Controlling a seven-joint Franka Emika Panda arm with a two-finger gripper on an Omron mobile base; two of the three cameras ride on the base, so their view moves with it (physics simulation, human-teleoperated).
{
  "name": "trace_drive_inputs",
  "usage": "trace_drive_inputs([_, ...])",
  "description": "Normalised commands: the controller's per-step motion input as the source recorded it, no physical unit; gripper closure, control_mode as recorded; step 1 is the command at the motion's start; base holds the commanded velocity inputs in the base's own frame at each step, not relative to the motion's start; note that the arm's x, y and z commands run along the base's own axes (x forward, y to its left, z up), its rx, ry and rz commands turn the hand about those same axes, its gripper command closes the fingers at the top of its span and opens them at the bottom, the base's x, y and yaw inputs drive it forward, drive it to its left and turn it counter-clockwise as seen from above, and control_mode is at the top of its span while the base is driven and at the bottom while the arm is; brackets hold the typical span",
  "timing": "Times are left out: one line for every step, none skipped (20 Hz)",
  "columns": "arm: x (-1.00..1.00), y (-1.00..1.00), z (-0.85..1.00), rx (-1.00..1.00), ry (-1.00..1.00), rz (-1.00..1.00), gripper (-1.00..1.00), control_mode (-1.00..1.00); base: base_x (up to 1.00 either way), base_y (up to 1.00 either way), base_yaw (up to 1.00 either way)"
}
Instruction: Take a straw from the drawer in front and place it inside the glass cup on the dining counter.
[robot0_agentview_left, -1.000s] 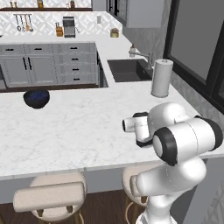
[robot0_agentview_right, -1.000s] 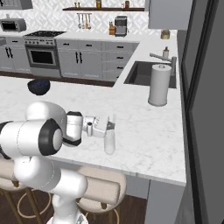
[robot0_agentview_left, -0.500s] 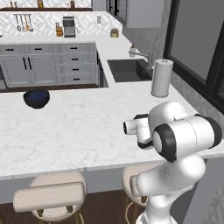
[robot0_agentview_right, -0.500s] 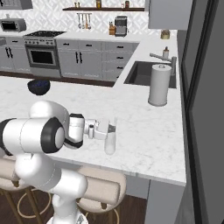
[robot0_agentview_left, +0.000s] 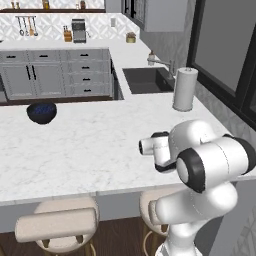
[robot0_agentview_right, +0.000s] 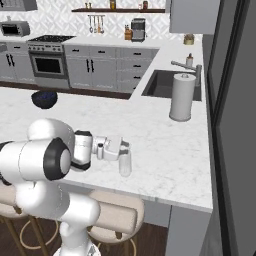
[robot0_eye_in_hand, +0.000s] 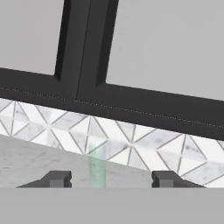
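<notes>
My gripper (robot0_agentview_right: 128, 148) reaches out level over the dining counter (robot0_agentview_right: 165, 150), just above the glass cup (robot0_agentview_right: 125, 165), a small clear tumbler near the counter's front edge. In the hand view the gripper (robot0_eye_in_hand: 111, 178) is open, with its two dark fingertips (robot0_eye_in_hand: 59, 178) wide apart. The straw (robot0_eye_in_hand: 97, 168), a thin pale green stick, stands upright in the gap and touches neither tip. The same dining counter (robot0_agentview_left: 90, 150) shows in the left base view, where the arm covers the hand and cup. The drawer is out of view.
A white paper-towel roll (robot0_agentview_right: 181, 97) (robot0_agentview_left: 184, 89) stands by the sink (robot0_agentview_right: 167, 85). A dark blue bowl (robot0_agentview_left: 41, 112) (robot0_agentview_right: 44, 98) sits far left on the slab. Beige stools (robot0_agentview_left: 60, 225) (robot0_agentview_right: 117, 215) line the near edge. A dark-framed window wall (robot0_eye_in_hand: 83, 52) lies ahead of the hand.
The fingers have gone from shut to open and have let go of the straw. The hand has stayed almost in place above the cup.
</notes>
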Motion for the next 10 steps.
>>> trace_drive_inputs([-0.34,0.13,0.0,0.0,-0.09,0.0,-1.0,-1.0,0.0,0.0,0.0])
trace_drive_inputs([-0.24,0.1,0.05,0.0,-0.09,0.0,-1.0,-1.0,0.0,0.0,0.0])
trace_drive_inputs([-0.18,0.08,0.18,0.0,-0.11,0.0,-1.0,-1.0,0.0,0.0,0.0])
trace_drive_inputs([-0.15,0.08,0.37,0.0,-0.14,0.0,-1.0,-1.0,0.0,0.0,0.0])
trace_drive_inputs([-0.11,0.09,0.71,0.0,-0.15,0.0,-1.0,-1.0,0.0,0.0,0.0])
trace_drive_inputs([-0.16,0.14,1.0,0.0,-0.19,0.0,-1.0,-1.0,0.0,0.0,0.0])
trace_drive_inputs([-0.13,0.26,1.0,0.0,-0.18,0.0,-1.0,-1.0,0.0,0.0,0.0])
trace_drive_inputs([-0.16,0.25,1.0,0.0,-0.23,0.0,-1.0,-1.0,0.0,0.0,0.0])
trace_drive_inputs([-0.18,0.29,1.0,0.0,-0.21,0.0,-1.0,-1.0,0.0,0.0,0.0])
trace_drive_inputs([-0.18,0.31,1.0,0.01,-0.15,0.0,-1.0,-1.0,0.0,0.0,0.0])
